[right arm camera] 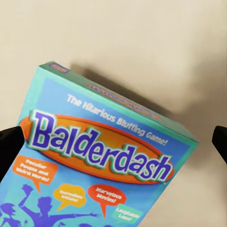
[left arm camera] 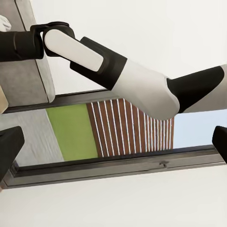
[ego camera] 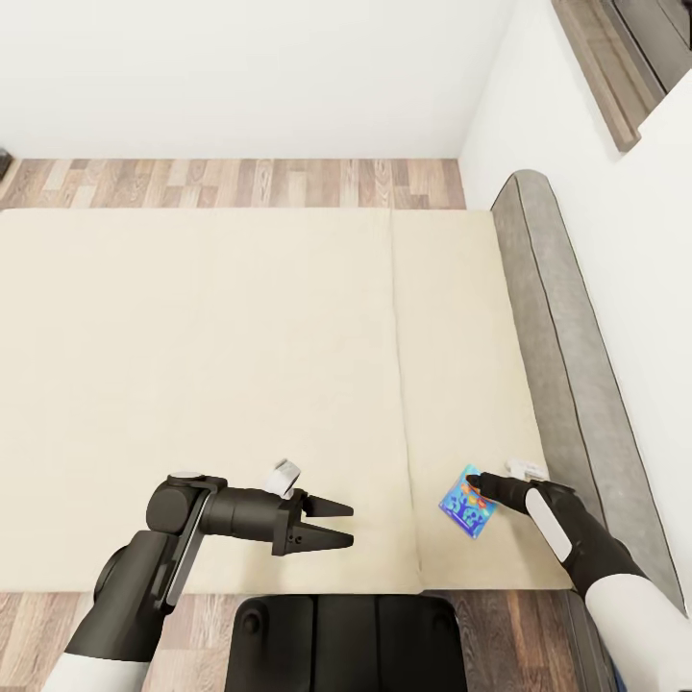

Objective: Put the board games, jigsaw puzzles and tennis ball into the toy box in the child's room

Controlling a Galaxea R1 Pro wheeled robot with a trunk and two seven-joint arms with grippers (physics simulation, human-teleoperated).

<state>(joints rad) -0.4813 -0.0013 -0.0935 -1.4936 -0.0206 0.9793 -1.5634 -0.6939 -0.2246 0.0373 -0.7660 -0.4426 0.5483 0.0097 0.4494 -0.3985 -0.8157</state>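
A blue Balderdash board game box (ego camera: 467,503) lies tilted on the cream bed (ego camera: 240,365), near the bed's front right corner. My right gripper (ego camera: 487,490) reaches in from the right, right at the box. In the right wrist view the box (right arm camera: 104,156) spans the space between the two dark fingertips (right arm camera: 9,146), which stand wide apart and are not closed on it. My left gripper (ego camera: 348,526) hovers open over the bed's front edge, pointing right, with nothing between its fingers (left arm camera: 9,149). The toy box and the other toys are out of view.
A grey padded headboard (ego camera: 567,346) runs along the bed's right side against the white wall. Wooden floor (ego camera: 240,183) shows beyond the bed. My dark base (ego camera: 346,639) sits against the bed's front edge. In the left wrist view, my right arm (left arm camera: 123,71) crosses in front of a window.
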